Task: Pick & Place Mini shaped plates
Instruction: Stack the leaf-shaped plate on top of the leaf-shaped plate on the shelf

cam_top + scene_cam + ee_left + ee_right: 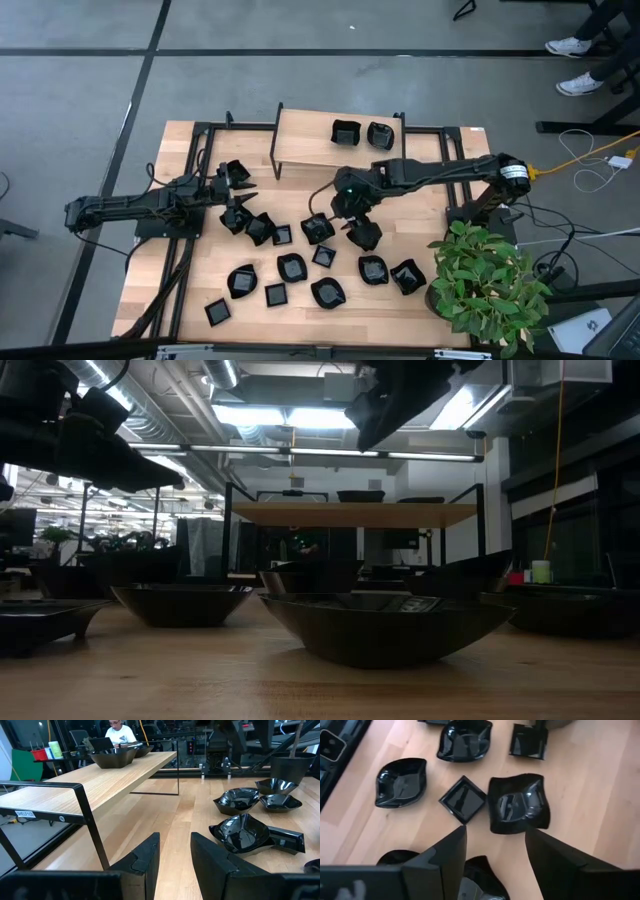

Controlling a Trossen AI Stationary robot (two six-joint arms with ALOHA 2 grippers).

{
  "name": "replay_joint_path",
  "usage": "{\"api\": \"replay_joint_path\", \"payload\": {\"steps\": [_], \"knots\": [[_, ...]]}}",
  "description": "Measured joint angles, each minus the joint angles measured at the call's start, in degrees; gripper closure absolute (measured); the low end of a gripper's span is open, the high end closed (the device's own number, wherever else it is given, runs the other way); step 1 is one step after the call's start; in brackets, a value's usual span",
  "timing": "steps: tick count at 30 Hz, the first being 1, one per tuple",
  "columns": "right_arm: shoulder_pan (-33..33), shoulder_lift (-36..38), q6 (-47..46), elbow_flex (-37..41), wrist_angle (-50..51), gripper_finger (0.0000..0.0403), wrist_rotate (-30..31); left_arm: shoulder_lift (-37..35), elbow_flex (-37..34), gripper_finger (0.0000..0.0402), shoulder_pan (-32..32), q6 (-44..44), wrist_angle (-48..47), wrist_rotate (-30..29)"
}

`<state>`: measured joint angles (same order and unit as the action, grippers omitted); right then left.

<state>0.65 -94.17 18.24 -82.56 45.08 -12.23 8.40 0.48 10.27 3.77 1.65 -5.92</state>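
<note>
Several mini shaped plates (pixel 292 267), glossy black, lie scattered on the wooden table (pixel 180 150); two more (pixel 362 133) rest on a raised shelf (pixel 305 140) at the far middle. My right gripper (pixel 495 832) hangs open and empty above the table's middle (pixel 345 215), slanting down. A wavy-edged plate (pixel 517 805) and a small square plate (pixel 463 800) lie just beyond its fingertips. My left gripper (pixel 175 842) stands open and empty at the left (pixel 238 190), nearly level, with wavy plates (pixel 242 831) ahead of it.
The shelf's black metal frame (pixel 87 815) stands close beside my left gripper. A potted green plant (pixel 485 285) sits at the table's near right corner. Black rails (pixel 180 270) run along the table's left side. A person (pixel 117 732) sits beyond the table.
</note>
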Motion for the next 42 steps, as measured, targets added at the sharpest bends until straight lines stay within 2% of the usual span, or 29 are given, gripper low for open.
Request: {"api": "replay_joint_path", "payload": {"steps": [28, 37, 42], "knots": [[7.76, 0.03, -4.22, 0.15, -1.45, 0.0201, 0.02, -0.02, 0.01, 0.0297, 0.01, 0.0, 0.0, 0.01], [11.43, 0.07, -2.33, 5.73, -5.97, 0.0201, 0.09, 0.0, 0.0, 0.0297, -0.01, 0.0, 0.0, -0.01], [12.55, 0.09, 1.54, 11.26, -15.29, 0.0201, 0.16, 0.0, -0.01, 0.0297, -0.01, 0.0, 0.0, -0.01]]}}
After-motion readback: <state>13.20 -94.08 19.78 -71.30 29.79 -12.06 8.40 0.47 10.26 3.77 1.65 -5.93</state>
